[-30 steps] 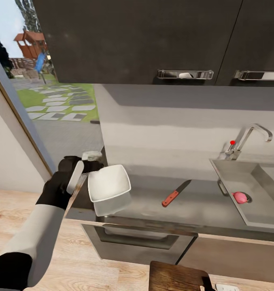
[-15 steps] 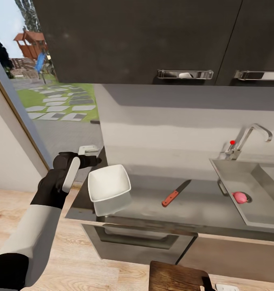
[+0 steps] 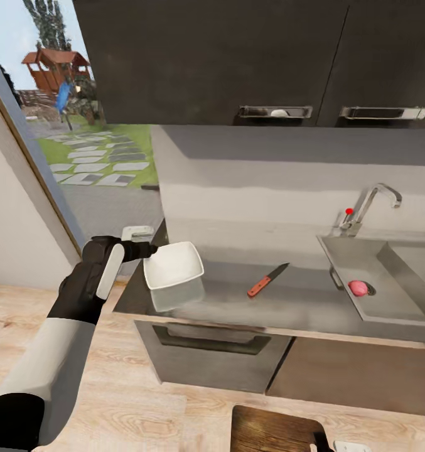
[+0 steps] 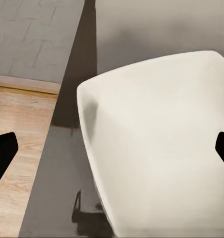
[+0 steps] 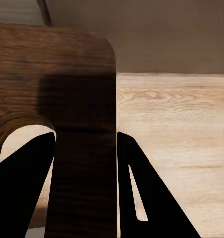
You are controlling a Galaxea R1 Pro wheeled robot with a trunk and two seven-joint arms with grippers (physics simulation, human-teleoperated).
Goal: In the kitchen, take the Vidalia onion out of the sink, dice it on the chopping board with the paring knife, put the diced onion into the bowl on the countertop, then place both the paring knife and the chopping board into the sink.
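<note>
The white bowl (image 3: pixel 172 267) stands on the left end of the grey countertop (image 3: pixel 300 304). My left gripper (image 3: pixel 148 251) hovers at its left rim, and in the left wrist view that gripper (image 4: pixel 112 151) is open, with the bowl (image 4: pixel 156 139) beneath its spread fingertips. The red-handled paring knife (image 3: pixel 267 280) lies mid-counter. In the steel sink (image 3: pixel 338 263) rests the pinkish Vidalia onion (image 3: pixel 358 288). My right gripper (image 5: pixel 84 188) is shut on the brown chopping board (image 5: pixel 52 69), held low over the floor; the board (image 3: pixel 272 430) shows at the head view's lower edge.
Dark wall cabinets (image 3: pixel 237 56) hang above the counter. A chrome tap (image 3: pixel 370 202) with a red knob stands behind the sink. Dark cabinet fronts (image 3: pixel 206 345) run under the slab. A glass opening (image 3: pixel 80 157) to a garden lies left; wooden floor (image 3: pixel 162 408) is in front.
My left gripper is still at the bowl's rim, with the bowl on the counter. The whole view has since shifted, so the counter looks farther away. Knife and onion stay put.
</note>
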